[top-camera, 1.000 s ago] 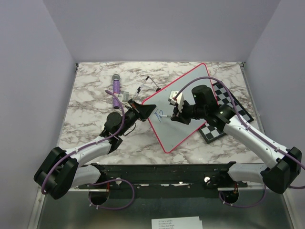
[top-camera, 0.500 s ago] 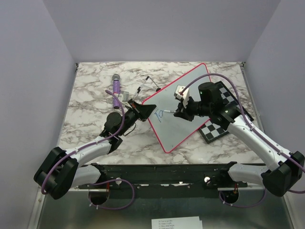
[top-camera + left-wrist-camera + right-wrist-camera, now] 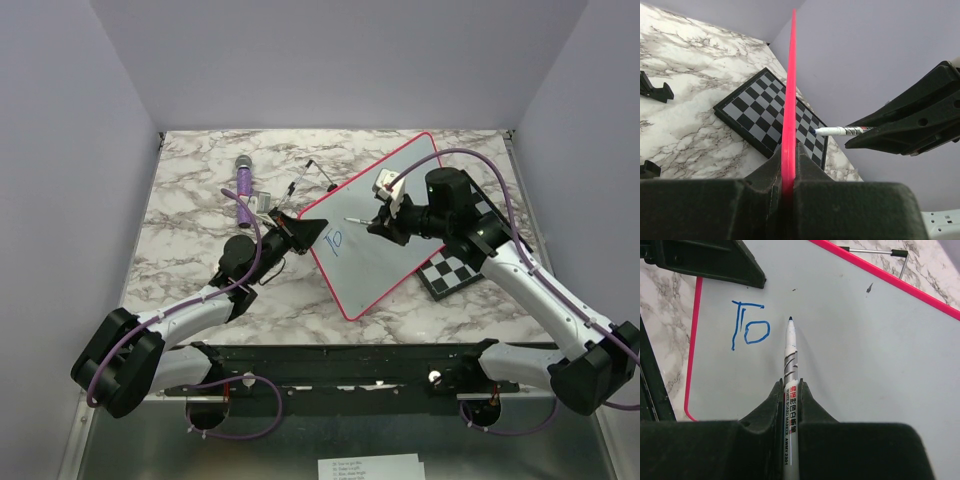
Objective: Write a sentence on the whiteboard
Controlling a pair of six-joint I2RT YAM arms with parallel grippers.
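Pinched by left gripper (image 3: 787, 150): pink-red rim of flat white whiteboard (image 3: 375, 260), frame centre. By right gripper (image 3: 790, 387): white marker (image 3: 789, 347), tip beside blue "To" (image 3: 746, 335).

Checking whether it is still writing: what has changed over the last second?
The right gripper, shut on the marker, drew up and away from the bases, off the blue "To". The tip now points at bare board beside it. Unchanged: the left gripper clamps the board's rim, and the board and the "To" are as before.
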